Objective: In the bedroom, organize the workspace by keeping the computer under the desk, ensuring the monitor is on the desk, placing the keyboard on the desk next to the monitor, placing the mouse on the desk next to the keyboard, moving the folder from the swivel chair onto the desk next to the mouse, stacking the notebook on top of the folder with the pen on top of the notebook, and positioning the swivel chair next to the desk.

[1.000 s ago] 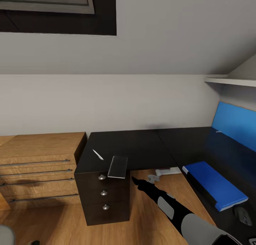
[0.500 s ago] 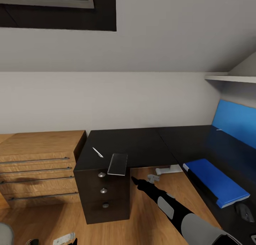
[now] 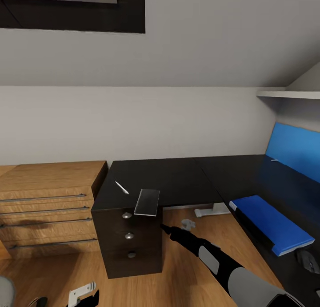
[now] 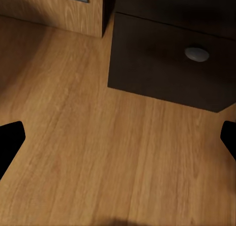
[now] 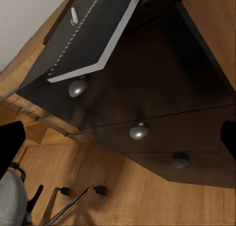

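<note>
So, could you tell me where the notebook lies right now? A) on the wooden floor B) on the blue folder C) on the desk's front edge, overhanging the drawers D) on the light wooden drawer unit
C: the notebook lies on the desk, its edge jutting over the top drawer knob, beside the pen.

The desk [image 3: 178,178] carries the pen [image 3: 121,187], notebook [image 3: 147,202] and folder [image 3: 270,224].

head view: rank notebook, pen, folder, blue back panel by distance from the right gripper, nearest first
1. notebook, overhanging the desk edge over the drawers, just up-left of the right gripper.
2. pen, on the desk top left of the notebook.
3. folder, on the desk's right wing.
4. blue back panel, behind the right wing, against the wall.
</note>
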Tool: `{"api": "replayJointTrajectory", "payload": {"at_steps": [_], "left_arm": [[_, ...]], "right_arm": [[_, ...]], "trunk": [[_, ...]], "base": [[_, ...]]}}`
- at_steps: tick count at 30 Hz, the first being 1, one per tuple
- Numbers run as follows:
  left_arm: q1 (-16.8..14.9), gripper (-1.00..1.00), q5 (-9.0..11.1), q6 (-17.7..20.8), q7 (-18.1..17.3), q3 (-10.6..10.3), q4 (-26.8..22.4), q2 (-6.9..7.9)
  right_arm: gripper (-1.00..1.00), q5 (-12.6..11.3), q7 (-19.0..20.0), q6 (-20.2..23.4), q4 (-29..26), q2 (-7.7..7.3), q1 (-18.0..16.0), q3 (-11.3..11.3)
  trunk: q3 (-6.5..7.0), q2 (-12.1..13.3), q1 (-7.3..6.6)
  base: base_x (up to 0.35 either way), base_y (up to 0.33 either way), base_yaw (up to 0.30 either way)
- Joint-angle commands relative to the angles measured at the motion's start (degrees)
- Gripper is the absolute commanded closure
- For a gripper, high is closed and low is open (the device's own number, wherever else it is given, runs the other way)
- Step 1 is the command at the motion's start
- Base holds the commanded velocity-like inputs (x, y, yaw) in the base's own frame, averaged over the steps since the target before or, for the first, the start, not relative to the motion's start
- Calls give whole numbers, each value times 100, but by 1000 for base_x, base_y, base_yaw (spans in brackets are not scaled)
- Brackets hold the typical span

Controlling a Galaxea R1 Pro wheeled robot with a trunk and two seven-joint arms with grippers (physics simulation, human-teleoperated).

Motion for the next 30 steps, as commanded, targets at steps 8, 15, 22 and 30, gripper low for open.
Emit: {"api": "replayJointTrajectory", "payload": {"at_steps": [8,15,22,30], "left_arm": [[-3,-100,-11,-437,10,10,321,-8],[-2,-100,-5,-538,19,9,506,-2],[-3,-100,-14,-925,18,-3,726,0],[-3,-100,-21,-989,18,-8,785,1]], "right_arm": [[-100,-241,401,606,-17,-88,-7,-230],[-100,-282,528,663,-19,-136,-7,-299],[-100,-510,572,749,-24,-258,-7,-320],[-100,-1028,579,1298,-379,-405,-7,-307]], "trunk": [[-6,-5,0],[-6,-5,0],[-6,-5,0],[-6,-5,0]], "base": [[0,0,0],[0,0,0],[128,0,0],[48,0,0]]}}
